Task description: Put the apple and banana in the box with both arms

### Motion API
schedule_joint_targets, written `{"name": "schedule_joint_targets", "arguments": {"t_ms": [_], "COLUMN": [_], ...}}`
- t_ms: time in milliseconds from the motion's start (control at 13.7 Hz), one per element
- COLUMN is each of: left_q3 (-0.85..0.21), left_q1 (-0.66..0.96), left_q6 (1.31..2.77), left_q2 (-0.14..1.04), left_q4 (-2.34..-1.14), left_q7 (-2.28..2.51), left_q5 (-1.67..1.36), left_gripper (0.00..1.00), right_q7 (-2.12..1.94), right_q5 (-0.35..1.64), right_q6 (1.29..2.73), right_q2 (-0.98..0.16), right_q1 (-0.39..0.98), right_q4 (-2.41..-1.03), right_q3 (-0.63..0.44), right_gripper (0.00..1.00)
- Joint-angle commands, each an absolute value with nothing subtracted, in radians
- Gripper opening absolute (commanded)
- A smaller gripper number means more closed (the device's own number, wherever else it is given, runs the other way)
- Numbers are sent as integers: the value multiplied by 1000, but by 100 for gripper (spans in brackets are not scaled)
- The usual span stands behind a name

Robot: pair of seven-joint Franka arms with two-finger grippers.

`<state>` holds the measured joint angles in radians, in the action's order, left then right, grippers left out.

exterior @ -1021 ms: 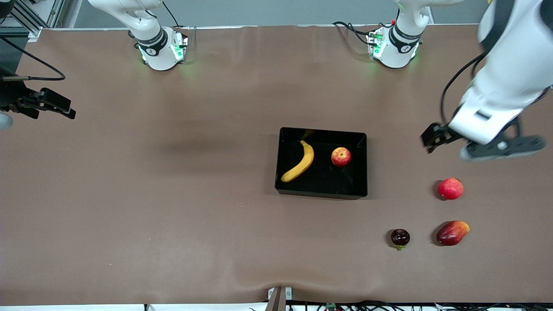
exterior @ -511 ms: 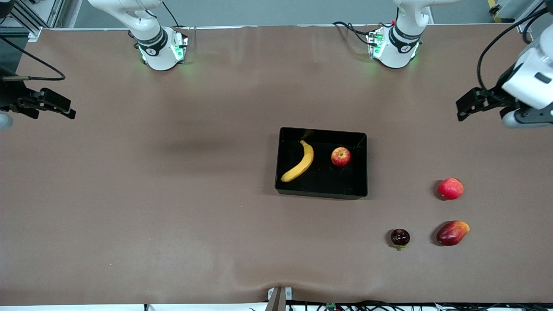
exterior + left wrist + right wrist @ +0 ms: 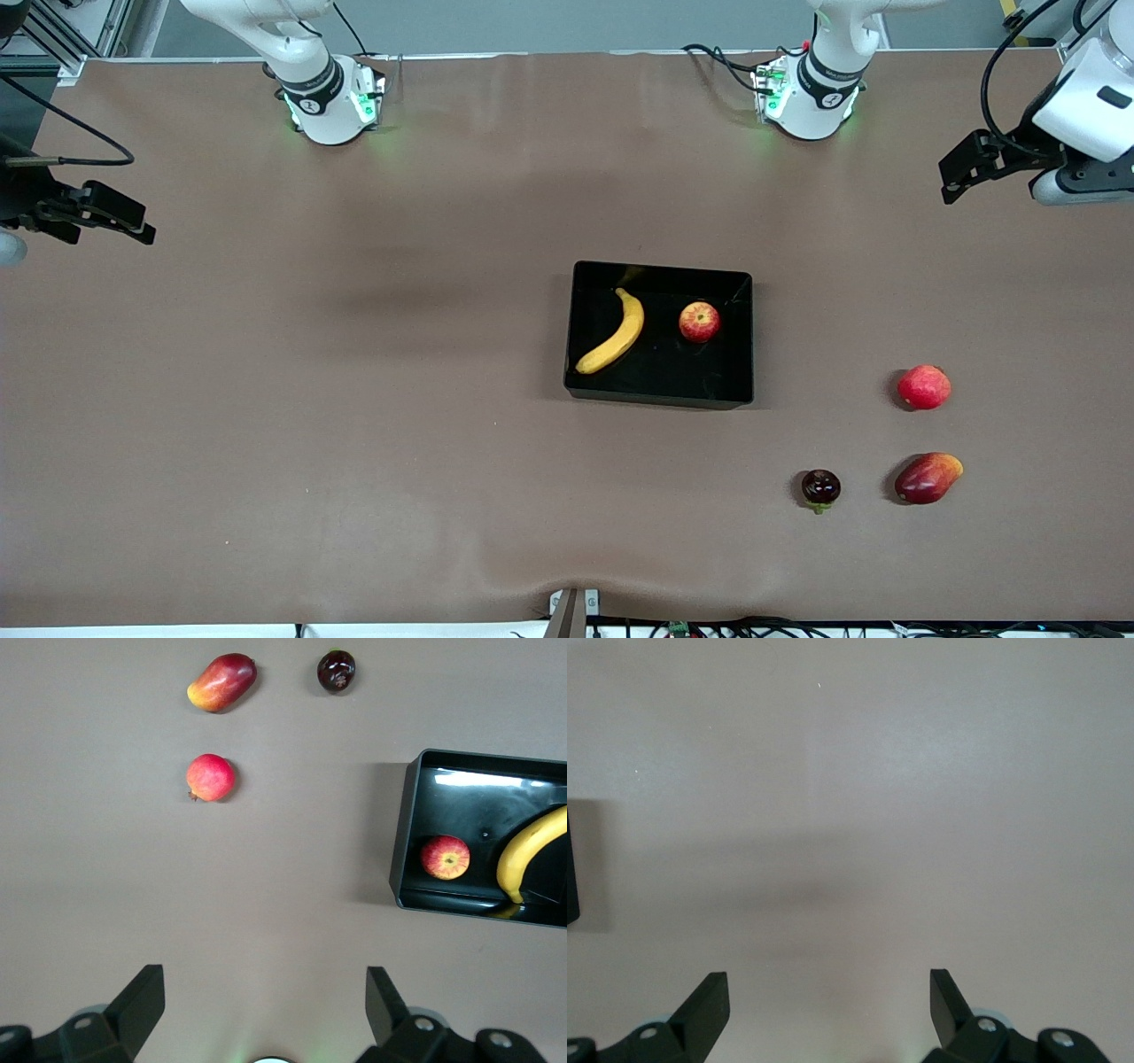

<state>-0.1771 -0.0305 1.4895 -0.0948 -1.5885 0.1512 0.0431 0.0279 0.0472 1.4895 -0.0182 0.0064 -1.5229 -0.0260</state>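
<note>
The black box (image 3: 673, 377) sits mid-table, and inside it lie the yellow banana (image 3: 611, 333) and, beside it, the red-and-yellow apple (image 3: 699, 322). The left wrist view also shows the apple (image 3: 445, 858) and banana (image 3: 530, 858) resting in the box (image 3: 403, 846). My left gripper (image 3: 959, 175) hangs open and empty over bare table at the left arm's end; its jaws (image 3: 266, 974) stand wide apart. My right gripper (image 3: 124, 217) waits open and empty over the table's edge at the right arm's end, its wrist view showing only bare table between the fingers (image 3: 828, 979).
Three loose fruits lie toward the left arm's end, nearer the front camera than the box: a pinkish-red round fruit (image 3: 923, 387), an oval red-orange fruit (image 3: 928, 478) and a small dark fruit (image 3: 820, 487). Both arm bases (image 3: 332, 102) (image 3: 811, 93) stand along the table's edge farthest from the front camera.
The left arm has lifted and swung away from above the pinkish-red fruit toward the table's end and the bases. The right arm, the fruits and the box have not moved.
</note>
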Motion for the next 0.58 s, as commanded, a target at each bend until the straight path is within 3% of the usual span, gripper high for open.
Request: {"name": "schedule_joint_targets", "arguments": {"t_ms": [0, 511], "left_q3": [-112, -101], "left_q1": [-22, -5], "left_q6": [1497, 1493], "left_q2": [-118, -121], "left_q4": [-1603, -1591], "left_q7": [137, 129], "left_q5": [-9, -9], "left_gripper": [100, 100], "right_q7": [37, 37], "right_q5": [49, 49], "right_q6": [1479, 1479], "right_q2": [-23, -25], "right_q1": [-14, -14], "right_q4": [-1508, -1508], "right_q3": [-12, -12], "right_gripper": [100, 100]}}
